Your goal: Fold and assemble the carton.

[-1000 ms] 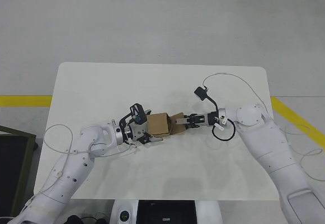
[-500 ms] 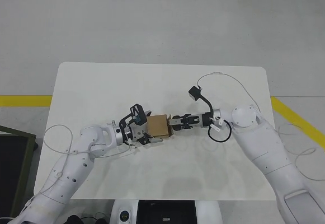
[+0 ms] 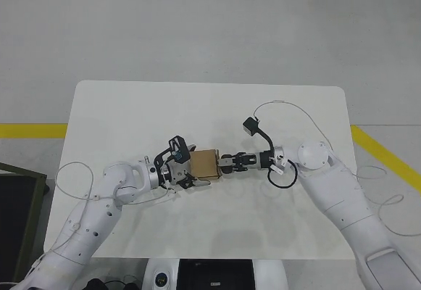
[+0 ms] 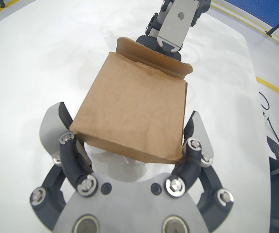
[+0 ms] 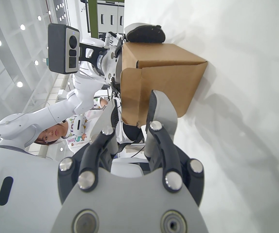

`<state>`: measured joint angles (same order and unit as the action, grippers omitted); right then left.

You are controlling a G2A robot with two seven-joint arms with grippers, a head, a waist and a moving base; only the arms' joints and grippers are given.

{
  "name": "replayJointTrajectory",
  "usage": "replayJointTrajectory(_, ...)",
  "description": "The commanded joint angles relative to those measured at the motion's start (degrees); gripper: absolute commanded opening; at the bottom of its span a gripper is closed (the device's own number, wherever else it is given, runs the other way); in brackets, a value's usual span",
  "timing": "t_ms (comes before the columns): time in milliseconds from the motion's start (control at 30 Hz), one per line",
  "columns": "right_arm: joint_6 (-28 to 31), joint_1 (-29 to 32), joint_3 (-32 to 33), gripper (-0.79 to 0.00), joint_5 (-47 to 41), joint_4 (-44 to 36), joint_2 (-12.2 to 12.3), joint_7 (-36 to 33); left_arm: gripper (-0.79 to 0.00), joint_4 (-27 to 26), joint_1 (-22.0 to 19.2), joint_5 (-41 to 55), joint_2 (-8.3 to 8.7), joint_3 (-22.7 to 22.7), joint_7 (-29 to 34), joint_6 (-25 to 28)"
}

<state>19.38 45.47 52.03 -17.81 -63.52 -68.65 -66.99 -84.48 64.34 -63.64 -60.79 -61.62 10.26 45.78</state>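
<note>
Brown cardboard carton [image 3: 206,164] lies at the middle of the white rounded table [image 3: 123,116], already opened out from flat into a squared box body. Take twelve o'clock as the table edge farthest from the robot. The silver-and-black left gripper [image 4: 127,120] is at the carton's nine o'clock end. Its jaws are wide open on either side of two opposite side walls, with the box sitting between them, not clamped. At the three o'clock end the silver-and-black right gripper [image 3: 224,162] meets the round-cornered cardboard end flap [image 5: 139,90]. Its fingers [image 5: 162,107] stand a little apart, astride the flap's free edge, with one lying on the outer face. They do not look pinched tight on it.

By my judgement the work is past halfway: the body is formed and the three o'clock flap is swung across the opening. That end is not finished, though. In the left wrist view the flap's edge rises proud of the top panel rather than sitting tucked inside, and a slit shows at the corner seam. What likely remains is pushing that flap home until it locks. Whether the nine o'clock end is closed I cannot tell, since the left gripper covers it.
</note>
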Motion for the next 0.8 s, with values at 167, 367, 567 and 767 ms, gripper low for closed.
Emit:
replayJointTrajectory(167,-0.3,-0.1,-0.2,-0.591,0.8,0.1,0.0,-0.3,0.0,-0.2,0.1,0.2,0.02,0.0,0.6,0.2)
replayJointTrajectory(367,-0.4,-0.6,0.1,-0.6,2.2,0.3,0.1,-0.7,0.0,-0.3,0.1,0.4,0.03,-0.1,0.8,0.1)
replayJointTrajectory(567,-1.1,-1.0,0.2,-0.606,4.0,-0.2,0.3,-1.3,0.0,-0.5,0.2,0.5,0.04,-0.1,0.8,0.1)
replayJointTrajectory(767,-1.6,-2.0,-0.5,-0.61,5.8,-0.3,0.2,-2.1,0.0,-0.6,0.4,0.6,0.07,-0.2,0.9,0.1)
